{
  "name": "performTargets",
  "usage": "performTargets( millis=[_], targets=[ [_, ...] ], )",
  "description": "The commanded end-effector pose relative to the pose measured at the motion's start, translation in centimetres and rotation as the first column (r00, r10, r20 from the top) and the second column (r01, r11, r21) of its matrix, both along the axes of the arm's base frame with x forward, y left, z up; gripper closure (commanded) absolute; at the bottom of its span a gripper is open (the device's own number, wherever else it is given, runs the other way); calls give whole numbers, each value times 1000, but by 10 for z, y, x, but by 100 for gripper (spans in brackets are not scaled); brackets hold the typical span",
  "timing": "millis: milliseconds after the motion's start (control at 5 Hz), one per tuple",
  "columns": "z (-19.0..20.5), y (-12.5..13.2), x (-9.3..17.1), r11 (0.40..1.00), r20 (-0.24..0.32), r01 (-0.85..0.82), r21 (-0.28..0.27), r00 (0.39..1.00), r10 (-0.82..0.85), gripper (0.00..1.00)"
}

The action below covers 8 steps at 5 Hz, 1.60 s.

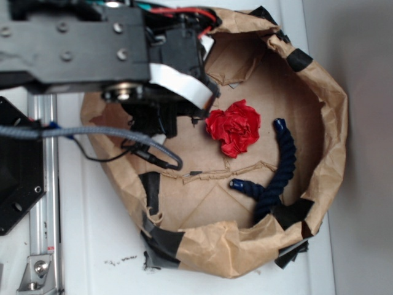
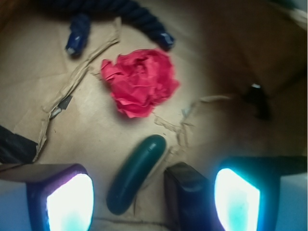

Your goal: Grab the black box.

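**Op:** I'm looking through the wrist view. The gripper is hanging with its two fingers spread apart, nothing between the pads but floor and objects.

**Log:** Where is the box sitting?

**Op:** The box is lying at the bottom of the wrist view, just inside the right-hand finger, close to it; I can't tell whether they are touching. It's glossy black with a highlight on its upper edge.

**Log:** Anything else in the gap?

**Op:** A cylinder, dark green and rounded, is lying tilted between the fingers, just beside the box on its left. The two are near each other, and I can't tell if they are in contact.

**Log:** Farther out?

**Op:** A red paper wad is sitting beyond the cylinder, apart from it. A navy rope is curving along the top of the wrist view, ends pointing down toward the wad.

**Log:** And the outside camera?

**Op:** I'm seeing the brown paper bowl with black tape patches on its rim, resting on the white tabletop. The arm is covering the bowl's upper left, so box and cylinder are hidden there. The wad and rope are showing on the bowl's floor, the wad right beside the arm's edge and the rope well apart from it.
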State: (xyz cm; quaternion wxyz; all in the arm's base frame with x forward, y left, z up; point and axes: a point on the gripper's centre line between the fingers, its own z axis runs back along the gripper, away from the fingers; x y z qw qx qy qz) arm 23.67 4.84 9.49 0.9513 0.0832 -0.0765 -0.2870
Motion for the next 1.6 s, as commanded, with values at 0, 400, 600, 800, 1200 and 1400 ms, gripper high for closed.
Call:
performTargets(
  millis=[0,400,600,800,1200,1400],
  targets=[
    [-5,-3,-2,994,-15,100,45,995,-99,0],
    [-1,15,-18,997,-38,41,68,999,-39,0],
    [2,29,-25,998,-48,-4,65,999,7,0],
    [-3,38,-21,999,-59,-22,43,998,25,0],
    [-19,39,-3,996,-122,5,92,993,7,0],
    [-20,38,-1,996,-123,9,92,992,3,0]
  ],
)
